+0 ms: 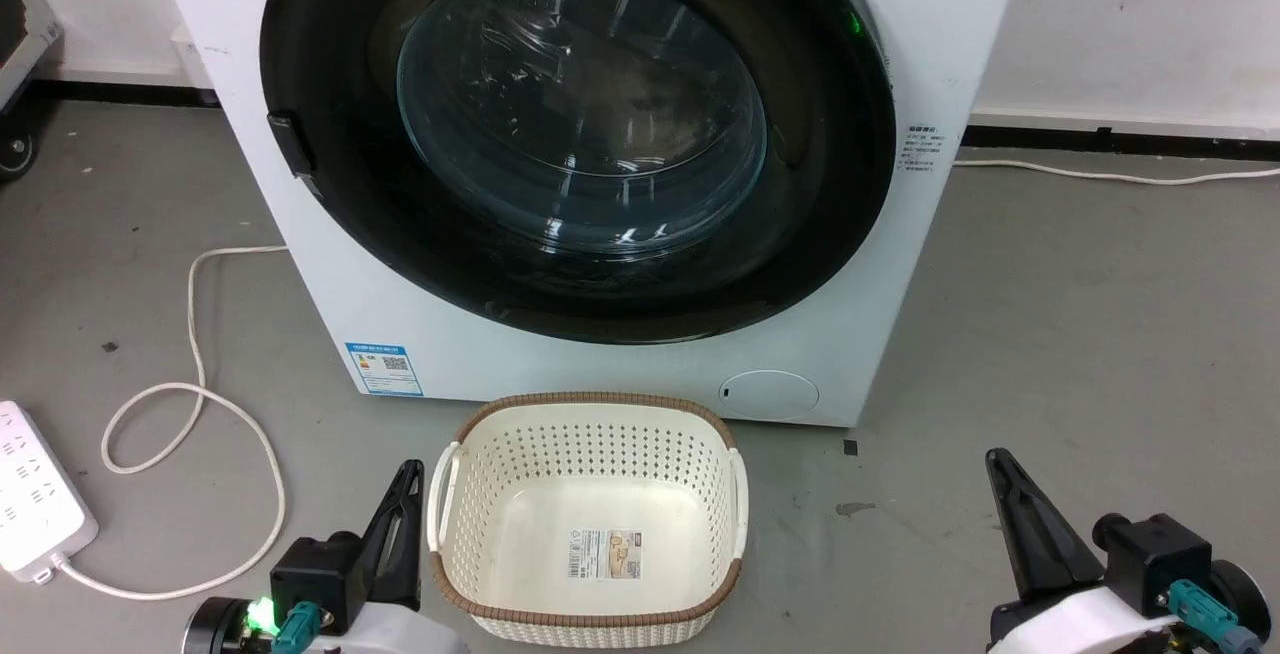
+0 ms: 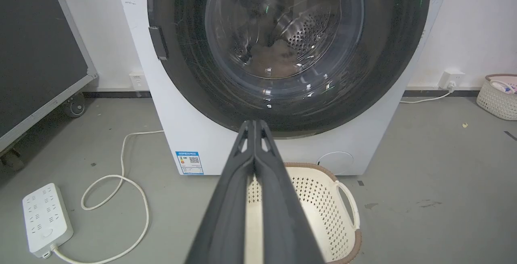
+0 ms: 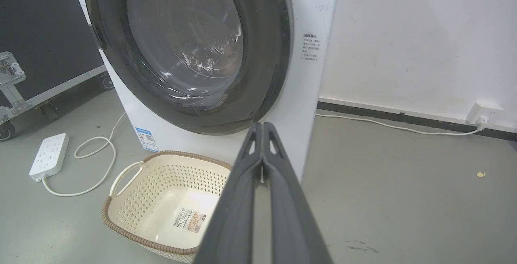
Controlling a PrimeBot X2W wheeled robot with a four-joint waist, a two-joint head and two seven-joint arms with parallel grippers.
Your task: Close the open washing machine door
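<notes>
The door (image 1: 580, 124) is found seated flush against the washing machine (image 1: 600, 374), ahead of and above the left end effector (image 1: 410, 479) and right end effector (image 1: 1000, 472), both clenched on nothing and well clear of it, so closing is judged done, latching unconfirmed.

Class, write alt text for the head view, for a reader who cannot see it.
A boxy white front-loading washing machine stands ahead, its round black-rimmed glass door apparently shut. A cream perforated plastic basket sits on the floor before it, between the shut left end effector and shut right end effector.
</notes>
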